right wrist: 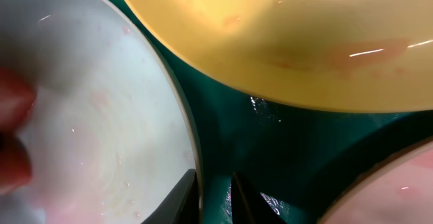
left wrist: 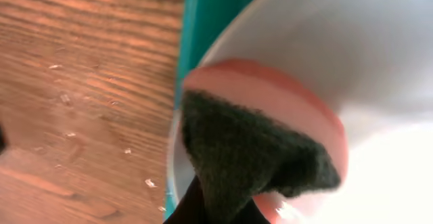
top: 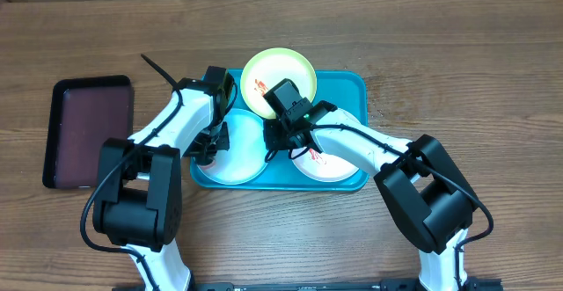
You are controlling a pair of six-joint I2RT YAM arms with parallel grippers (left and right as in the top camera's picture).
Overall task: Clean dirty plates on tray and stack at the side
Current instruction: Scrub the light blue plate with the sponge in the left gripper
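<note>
Overhead, the tray (top: 352, 89) sits mid-tabletop (top: 457, 54), holding the yellow-green plate (top: 278, 76) at 12 o'clock, the light blue plate (top: 242, 159) at 8 o'clock under the left end effector (top: 211, 143), and the red-smeared white plate (top: 330, 170) at 4 o'clock, with the right end effector (top: 283, 138) between them. In the left wrist view, a pink, green-faced sponge (left wrist: 270, 109), clamped from 6 o'clock by dark fingers (left wrist: 196, 207), presses on the light blue plate. In the right wrist view, the fingers stand slightly apart astride the light blue plate's rim, the yellow-green plate at 12 o'clock.
</note>
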